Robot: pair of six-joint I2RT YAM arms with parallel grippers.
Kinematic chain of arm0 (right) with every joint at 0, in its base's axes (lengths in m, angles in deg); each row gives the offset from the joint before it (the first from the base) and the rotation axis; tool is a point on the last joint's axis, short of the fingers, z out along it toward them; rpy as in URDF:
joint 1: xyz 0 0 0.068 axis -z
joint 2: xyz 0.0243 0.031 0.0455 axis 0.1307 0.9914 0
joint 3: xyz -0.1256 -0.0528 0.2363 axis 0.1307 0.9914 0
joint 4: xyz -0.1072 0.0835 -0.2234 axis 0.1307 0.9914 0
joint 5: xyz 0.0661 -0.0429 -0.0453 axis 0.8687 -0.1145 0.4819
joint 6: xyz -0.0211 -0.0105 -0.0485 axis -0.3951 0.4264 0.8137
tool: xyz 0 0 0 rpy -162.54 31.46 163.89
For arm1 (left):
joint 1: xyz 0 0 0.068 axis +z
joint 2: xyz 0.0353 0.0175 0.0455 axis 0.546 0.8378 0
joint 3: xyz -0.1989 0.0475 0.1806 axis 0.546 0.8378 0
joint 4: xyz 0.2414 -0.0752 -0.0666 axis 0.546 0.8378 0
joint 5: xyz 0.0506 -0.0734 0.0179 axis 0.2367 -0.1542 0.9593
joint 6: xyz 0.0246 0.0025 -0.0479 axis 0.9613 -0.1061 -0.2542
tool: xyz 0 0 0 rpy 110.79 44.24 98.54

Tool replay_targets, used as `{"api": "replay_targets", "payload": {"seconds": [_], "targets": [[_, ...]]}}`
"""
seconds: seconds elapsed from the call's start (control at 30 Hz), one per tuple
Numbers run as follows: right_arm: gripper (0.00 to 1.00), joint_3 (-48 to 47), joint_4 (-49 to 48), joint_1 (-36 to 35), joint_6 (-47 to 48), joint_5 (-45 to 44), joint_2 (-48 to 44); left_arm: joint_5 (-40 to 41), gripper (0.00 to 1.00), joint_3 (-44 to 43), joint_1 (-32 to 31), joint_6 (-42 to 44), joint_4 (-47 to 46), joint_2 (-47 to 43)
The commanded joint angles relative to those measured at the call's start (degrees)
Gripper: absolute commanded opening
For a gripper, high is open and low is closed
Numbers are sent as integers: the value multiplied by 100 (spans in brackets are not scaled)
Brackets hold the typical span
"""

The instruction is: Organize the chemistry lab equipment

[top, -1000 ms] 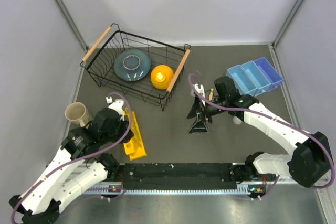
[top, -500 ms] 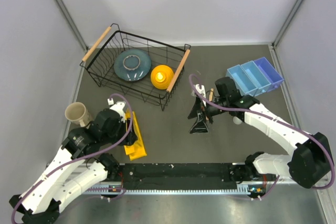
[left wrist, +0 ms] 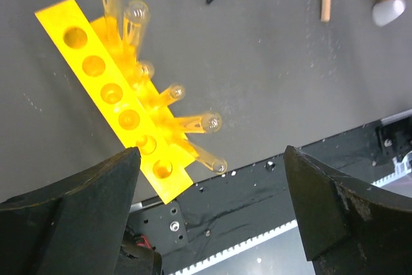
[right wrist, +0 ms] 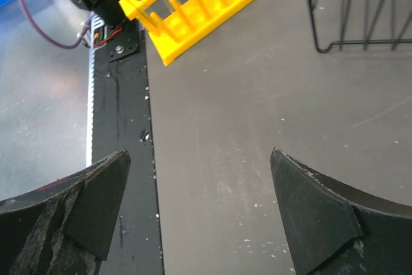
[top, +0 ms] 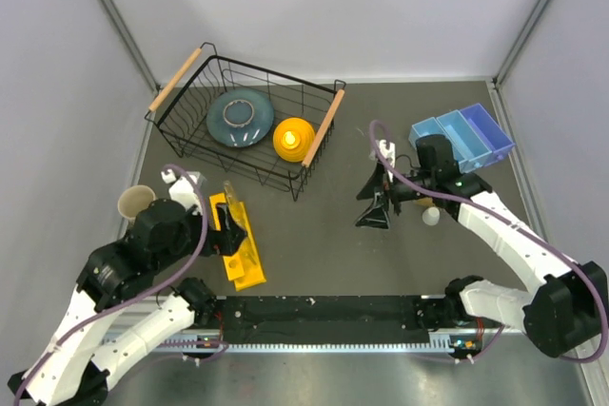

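Notably slim, clear glass tube (left wrist: 133, 24)

- No text, label, brand, number or sign can be read in any view.
- The rack (top: 249, 268), bins (top: 461, 138) and basket (top: 176, 80) carry no legible markings.
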Motion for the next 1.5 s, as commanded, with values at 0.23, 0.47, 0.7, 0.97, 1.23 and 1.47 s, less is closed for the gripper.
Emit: {"api": "replay_targets", "payload": {"seconds": [0.23,0.47,0.7,0.97,1.23,1.47], "targets": [[99,9,563,676,522,-2179,-762,380,99,311,5,-272,-2282,-589],[99,-527,1995,886,1032,-3749,-104,-182,99,460,5,-360,-2882,-422],[92,-773,2550,1492,1164,-3916,371,-253,99,627,5,-281,-2874,-413],[67,-809,2797,1941,1138,-4540,969,-121,99,803,14,-18,-2777,-457],[65,-721,2692,2126,1182,-4725,1461,-305,99,987,5,-61,-2750,-554],[66,-703,2384,2144,1173,-4980,1865,-384,99,1058,5,-158,-2724,-721]]}}
